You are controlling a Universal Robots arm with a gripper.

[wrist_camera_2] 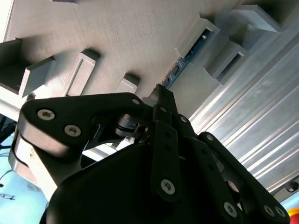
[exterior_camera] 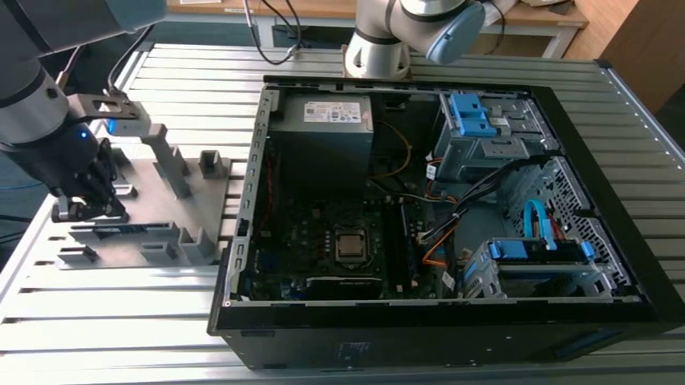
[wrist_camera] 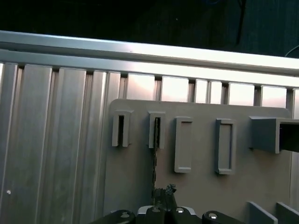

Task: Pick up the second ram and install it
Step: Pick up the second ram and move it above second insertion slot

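The pincer (wrist_camera_2: 162,93) is of black metal, with flat link bars and round screw heads. Its narrow tips are drawn together on the near end of the ram (wrist_camera_2: 189,53), so it is gripping the ram. The ram is a thin, flat, dark stick standing on its long edge. From the tips it runs straight away, and its far end sits in a slim grey slot block. In the first wrist view the ram (wrist_camera: 154,158) looks like only a dark line that starts at the pincer (wrist_camera: 164,192).

Under the pincer lies the plate (wrist_camera: 135,177), matte grey plastic with a fine grain. To one side of the ram stand rectangular frame blocks (wrist_camera: 183,144) with hollow middles, near it but apart. To the other side is one more slot block, and then the plate's straight edge.

Around the plate is the table (wrist_camera: 56,140), made of bright ribbed aluminium slats with a smooth rail at its border.

In the exterior view the pincer (exterior_camera: 83,210) stands low on the plate (exterior_camera: 139,172), with taller grey posts near it. Beyond the plate, toward the exterior view's right, lies the open black case (exterior_camera: 428,337). A narrow strip of table separates it from the plate.
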